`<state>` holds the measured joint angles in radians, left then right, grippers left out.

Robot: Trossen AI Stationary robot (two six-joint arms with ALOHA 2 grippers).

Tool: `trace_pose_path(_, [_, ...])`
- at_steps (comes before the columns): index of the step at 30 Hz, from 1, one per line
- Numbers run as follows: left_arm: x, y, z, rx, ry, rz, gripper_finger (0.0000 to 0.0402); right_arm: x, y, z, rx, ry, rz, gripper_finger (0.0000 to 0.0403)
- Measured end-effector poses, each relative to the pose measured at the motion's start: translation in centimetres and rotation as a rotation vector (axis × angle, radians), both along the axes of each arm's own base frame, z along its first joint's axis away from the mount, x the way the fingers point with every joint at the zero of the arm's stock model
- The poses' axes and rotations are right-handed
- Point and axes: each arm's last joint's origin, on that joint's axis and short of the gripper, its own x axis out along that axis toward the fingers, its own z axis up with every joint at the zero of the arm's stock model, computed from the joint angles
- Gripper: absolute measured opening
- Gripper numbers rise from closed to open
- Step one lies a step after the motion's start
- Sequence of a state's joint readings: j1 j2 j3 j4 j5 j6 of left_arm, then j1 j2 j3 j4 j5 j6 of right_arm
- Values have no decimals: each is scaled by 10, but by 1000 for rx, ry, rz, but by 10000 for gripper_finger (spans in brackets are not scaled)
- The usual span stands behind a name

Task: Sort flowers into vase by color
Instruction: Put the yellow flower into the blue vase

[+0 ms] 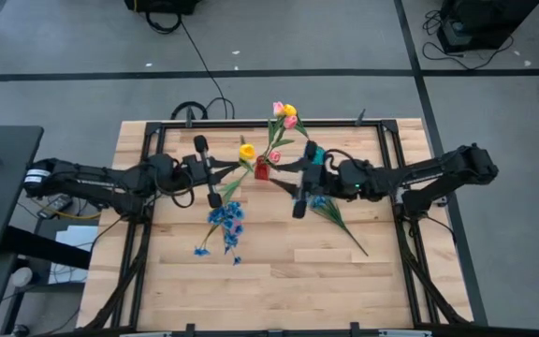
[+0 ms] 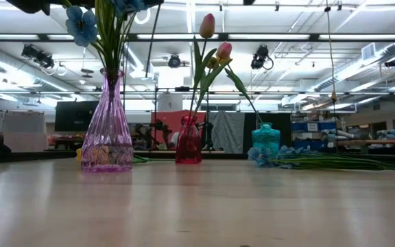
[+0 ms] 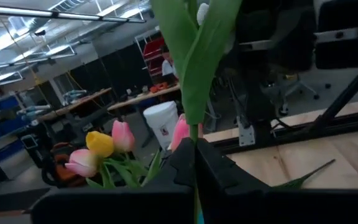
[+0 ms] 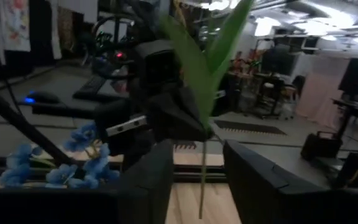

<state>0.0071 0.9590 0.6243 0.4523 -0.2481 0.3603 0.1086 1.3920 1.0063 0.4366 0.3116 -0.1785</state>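
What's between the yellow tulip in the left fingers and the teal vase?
The red vase, holding tulips, stands between the yellow tulip and the teal vase. The right gripper, open, hovers there too.

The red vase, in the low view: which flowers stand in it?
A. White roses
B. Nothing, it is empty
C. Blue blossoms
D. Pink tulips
D: in the low view pink tulips rise on green stems from the red vase; the blue blossoms stand in the purple vase.
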Motion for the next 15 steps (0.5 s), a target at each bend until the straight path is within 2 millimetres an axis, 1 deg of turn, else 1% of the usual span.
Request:
trace_pose_path(4, [2,-1,2,-1,-18,-32,7,21,-4,2,-2,37,-17,195])
trace_pose_path(7, [2,-2,4,-12,-38,-72,7,36,-6,5,-5,46,-31,214])
trace_pose_path(11, [2,-3,4,-21,-40,-85,7,53,-9,8,-12,64,-12,222])
trace_pose_path(15, [2,-3,4,-39,-44,-87,7,64,-14,11,-14,50,15,219])
